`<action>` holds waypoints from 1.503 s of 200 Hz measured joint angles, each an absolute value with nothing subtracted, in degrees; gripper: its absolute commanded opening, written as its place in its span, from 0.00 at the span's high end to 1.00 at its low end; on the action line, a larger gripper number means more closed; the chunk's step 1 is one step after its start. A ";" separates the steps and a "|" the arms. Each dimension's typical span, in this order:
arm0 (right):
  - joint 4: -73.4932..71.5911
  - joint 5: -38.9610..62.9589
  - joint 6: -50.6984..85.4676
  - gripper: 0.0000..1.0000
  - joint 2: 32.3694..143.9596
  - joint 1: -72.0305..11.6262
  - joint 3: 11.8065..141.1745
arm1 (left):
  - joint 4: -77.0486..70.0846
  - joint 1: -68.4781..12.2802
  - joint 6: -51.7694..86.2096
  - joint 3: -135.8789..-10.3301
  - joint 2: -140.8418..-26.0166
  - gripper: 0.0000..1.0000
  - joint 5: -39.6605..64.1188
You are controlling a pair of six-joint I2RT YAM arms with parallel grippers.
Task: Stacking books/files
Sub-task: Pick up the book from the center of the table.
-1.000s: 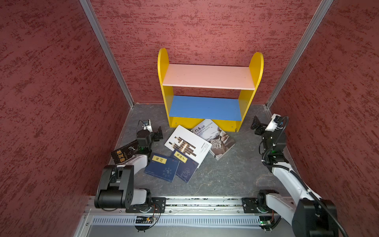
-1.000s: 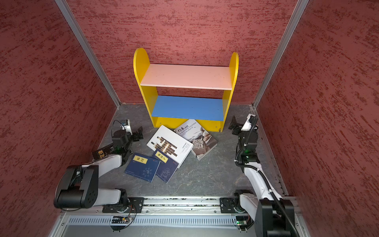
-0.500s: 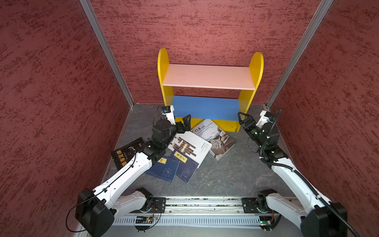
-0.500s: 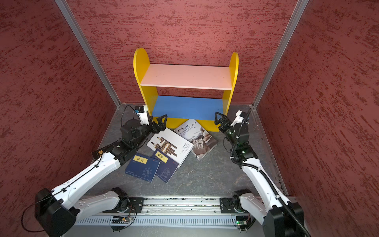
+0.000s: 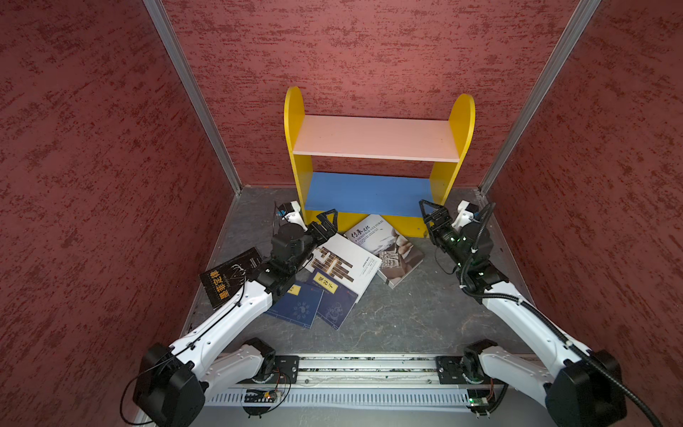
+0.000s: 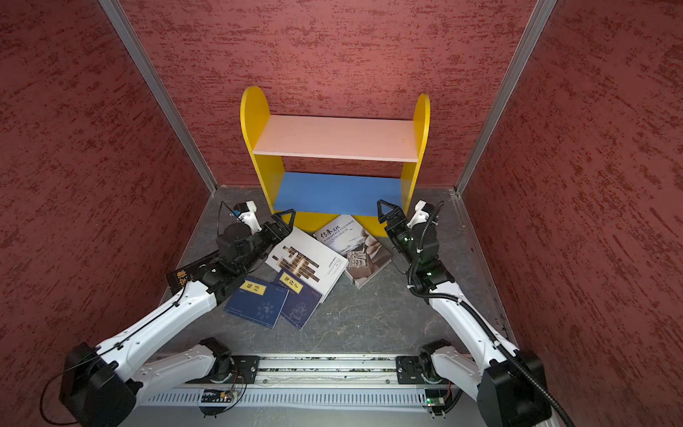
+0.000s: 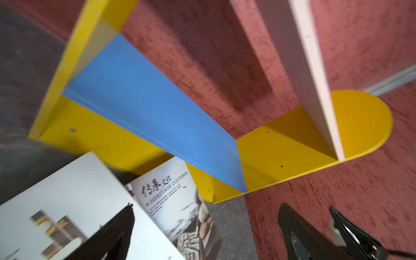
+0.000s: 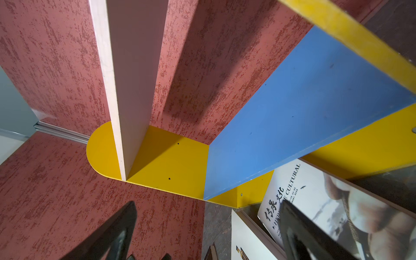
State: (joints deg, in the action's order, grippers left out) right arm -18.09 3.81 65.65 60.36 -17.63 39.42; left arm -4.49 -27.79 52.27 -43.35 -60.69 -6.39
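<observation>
Presently my left tool [image 5: 328, 221] and right tool [image 5: 430, 214] hang wide open and empty, raised before the yellow shelf [image 5: 294, 122]. Between them the books lie flat on the worktop [image 5: 406, 318] in an overlapping scatter: white book [image 5: 342, 264], grey book [image 5: 390, 244], two navy books [image 5: 299, 307], with the black book [image 5: 231, 275] off on my left. They look stiff, smooth and thin, so I judge an overhanging edge or spine the place to pinch.

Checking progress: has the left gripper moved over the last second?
Yes. The left gripper swung away from the black book toward the yellow shelf; it is now open in front of the shelf, well above its base.
</observation>
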 measured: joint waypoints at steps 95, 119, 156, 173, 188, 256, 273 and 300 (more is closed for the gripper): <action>9.19 8.25 45.76 0.01 71.16 -17.85 53.45 | 21.45 -9.56 42.28 -54.92 -69.78 0.01 12.36; 10.72 9.67 45.36 0.01 73.21 -22.24 50.43 | 26.28 -9.58 35.57 -55.57 -74.70 0.01 15.84; 12.14 9.52 46.61 0.01 75.64 -29.78 47.86 | 30.30 -9.23 27.83 -55.75 -81.52 0.01 18.83; 11.33 8.40 48.97 0.01 75.70 -33.21 46.15 | 31.42 -8.54 24.73 -56.69 -83.42 0.01 19.79; 10.11 6.70 51.46 0.01 75.77 -36.40 44.07 | 31.42 -7.70 22.41 -57.47 -84.49 0.01 20.88; -0.86 1.50 59.40 0.01 83.66 -44.49 38.76 | 29.41 -4.67 15.53 -57.56 -90.37 0.01 23.99; -3.90 0.95 60.60 0.01 85.23 -45.01 37.15 | 28.47 -4.14 15.11 -57.52 -90.48 0.01 24.03; -8.60 0.32 61.95 0.01 85.76 -45.47 33.98 | 26.37 -3.81 14.90 -57.49 -90.67 0.01 24.47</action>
